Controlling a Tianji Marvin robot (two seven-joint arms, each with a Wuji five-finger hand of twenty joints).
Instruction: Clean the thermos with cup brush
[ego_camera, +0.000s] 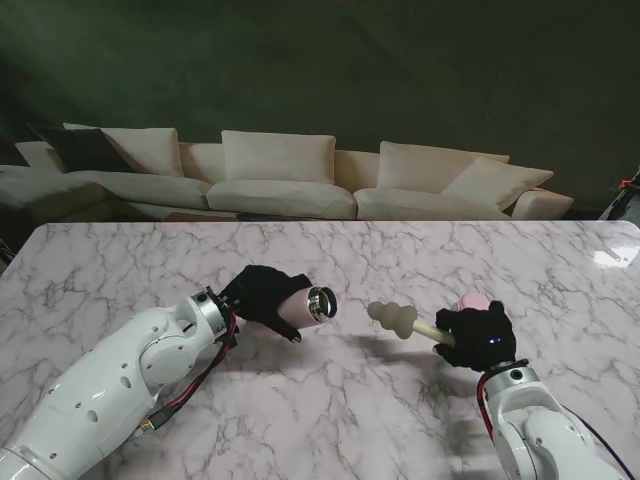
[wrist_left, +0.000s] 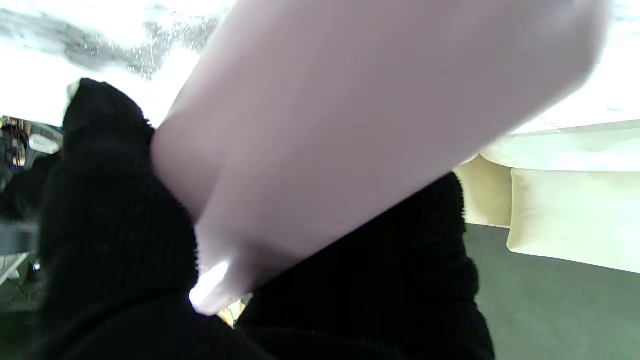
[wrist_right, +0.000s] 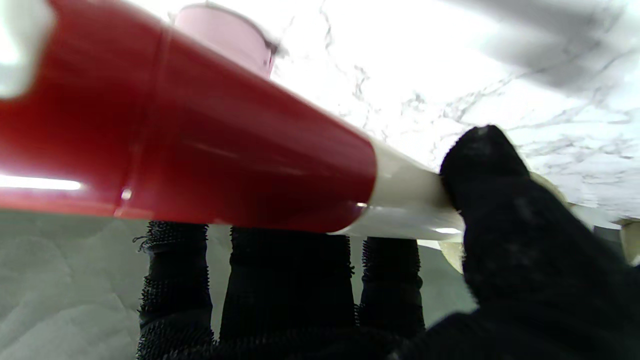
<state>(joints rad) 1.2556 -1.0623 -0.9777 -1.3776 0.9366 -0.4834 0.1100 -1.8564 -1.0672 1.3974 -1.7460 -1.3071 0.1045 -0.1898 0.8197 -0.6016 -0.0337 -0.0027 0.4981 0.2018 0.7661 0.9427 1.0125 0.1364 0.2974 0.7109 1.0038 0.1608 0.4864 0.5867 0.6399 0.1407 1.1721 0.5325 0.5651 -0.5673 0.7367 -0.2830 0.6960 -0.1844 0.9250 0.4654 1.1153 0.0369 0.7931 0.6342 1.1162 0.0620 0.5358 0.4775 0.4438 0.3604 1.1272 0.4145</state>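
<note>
- The cream sofa (ego_camera: 290, 180) with loose cushions runs along the far edge of the scene, behind the worktop, against a dark green wall; part of it also shows in the left wrist view (wrist_left: 575, 220).
- The marble worktop (ego_camera: 330, 420), white with grey veining, fills the nearer half of the stand's view.
- The left arm (ego_camera: 120, 385), white-shelled with a red cable along it, rises from the near left corner and reaches toward the middle of the worktop.
- The right arm (ego_camera: 545, 435) rises from the near right corner.
- The left hand (ego_camera: 262, 297), in a black glove, is wrapped around the body of the thermos, fingers curled shut on it; the left wrist view shows gloved fingers (wrist_left: 115, 210) on both sides of the body.
- The right hand (ego_camera: 478, 335), also gloved in black, is closed on the handle of the cup brush, with a thumb (wrist_right: 490, 175) over the handle and three fingers under it.
- The pink thermos (ego_camera: 303, 305) lies roughly level in the left hand, raised off the worktop, its open steel-rimmed mouth facing right toward the brush.
- The cup brush (ego_camera: 405, 321) is held nearly level, its cream sponge head pointing left, near the thermos mouth but apart from it; the handle grip looks red in the right wrist view (wrist_right: 200, 145).
- A small pink thing (ego_camera: 471, 301) shows just beyond the right hand; I cannot tell what it is.
</note>
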